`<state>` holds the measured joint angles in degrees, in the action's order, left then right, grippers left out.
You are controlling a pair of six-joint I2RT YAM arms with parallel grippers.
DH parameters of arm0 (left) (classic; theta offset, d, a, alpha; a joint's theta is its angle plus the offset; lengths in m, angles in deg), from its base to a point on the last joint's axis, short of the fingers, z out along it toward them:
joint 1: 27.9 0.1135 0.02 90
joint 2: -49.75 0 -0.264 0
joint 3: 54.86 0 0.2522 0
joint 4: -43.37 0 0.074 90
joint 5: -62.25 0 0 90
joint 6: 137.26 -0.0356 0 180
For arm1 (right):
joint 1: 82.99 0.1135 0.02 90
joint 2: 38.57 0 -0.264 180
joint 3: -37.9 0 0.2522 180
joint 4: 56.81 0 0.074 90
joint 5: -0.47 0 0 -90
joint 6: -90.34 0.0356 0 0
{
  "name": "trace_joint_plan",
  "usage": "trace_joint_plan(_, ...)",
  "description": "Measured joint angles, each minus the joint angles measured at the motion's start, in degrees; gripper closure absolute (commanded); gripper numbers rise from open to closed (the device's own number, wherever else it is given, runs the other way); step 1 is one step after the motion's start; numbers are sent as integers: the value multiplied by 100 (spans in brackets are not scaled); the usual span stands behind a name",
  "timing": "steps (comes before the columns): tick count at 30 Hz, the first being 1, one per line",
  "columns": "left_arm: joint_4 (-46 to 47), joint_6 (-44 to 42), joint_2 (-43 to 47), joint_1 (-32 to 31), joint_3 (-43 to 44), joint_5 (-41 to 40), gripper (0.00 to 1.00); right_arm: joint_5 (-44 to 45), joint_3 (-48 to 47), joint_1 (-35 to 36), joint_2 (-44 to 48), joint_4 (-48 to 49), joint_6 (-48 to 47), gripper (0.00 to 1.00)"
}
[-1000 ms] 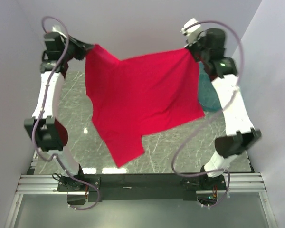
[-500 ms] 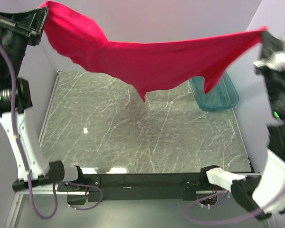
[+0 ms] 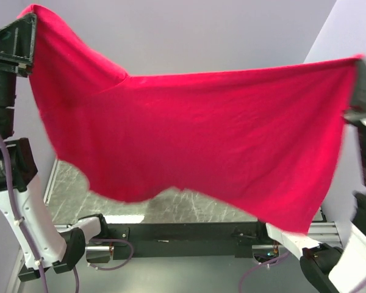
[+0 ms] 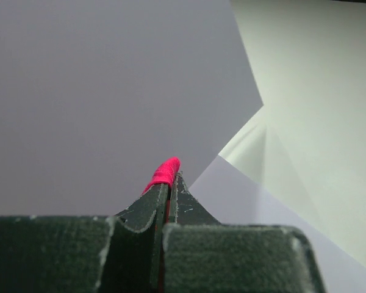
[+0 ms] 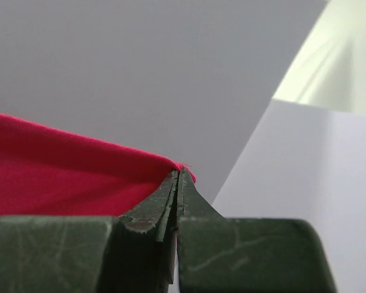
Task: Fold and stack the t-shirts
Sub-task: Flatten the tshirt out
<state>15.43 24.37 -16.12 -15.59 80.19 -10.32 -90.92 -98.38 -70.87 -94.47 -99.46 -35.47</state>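
1. The left tool (image 4: 171, 183) is pressing its 2 fingers together on a small fold of the red t-shirt (image 3: 195, 134). In the left wrist view a bump of cloth is bulging out just past the fingertips.
2. The right tool (image 5: 178, 178) is pinching another corner of the same garment. Its fingers are closing flat on the cloth, and the fabric is running off to the left in the right wrist view.
3. The t-shirt is hanging in the air, stretched wide between the 2 tools above the table (image 3: 66, 183). Its upper edge is sloping down steeply from the left tool, then running nearly straight to the right tool, and its lower edge is sagging in an uneven curve.
4. The cloth is hiding most of the table. Only a strip of dark marbled surface is showing beneath the lower edge.
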Motion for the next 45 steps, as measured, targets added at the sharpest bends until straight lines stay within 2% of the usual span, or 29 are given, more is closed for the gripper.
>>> trace_joint_plan(5,109,-103,15,0,-837,-94,99,-350,1401,0,17,61,70,100)
trace_joint_plan(11,544,-275,-114,0,-2758,-144,99,-802,3230,2,-254,372,284,100)
trace_joint_plan(16,1180,-380,-896,0,-4225,-195,99,-1005,4218,0,-1132,1189,428,100)
trace_joint_plan(19,1576,-439,-1821,0,-4627,-212,99,-1038,4656,2,-2035,1768,457,100)
trace_joint_plan(23,2188,-452,-3300,-2,-4631,-184,99,-999,4494,4,-3554,2216,544,100)
trace_joint_plan(28,2518,-411,-5149,-28,-4061,-39,99,-813,3383,11,-5611,2291,776,100)
trace_joint_plan(32,2540,-363,-6177,-44,-3298,50,99,-621,2389,11,-6513,2111,861,100)
trace_joint_plan(35,2505,-367,-6505,-52,-2728,94,99,-483,1816,11,-6850,2052,898,100)
trace_joint_plan(40,2463,-450,-6577,-57,-2039,146,99,-308,1469,13,-6900,2070,903,100)
trace_joint_plan(45,2549,-481,-6577,-52,-1880,236,99,-219,1440,11,-6900,2068,894,100)
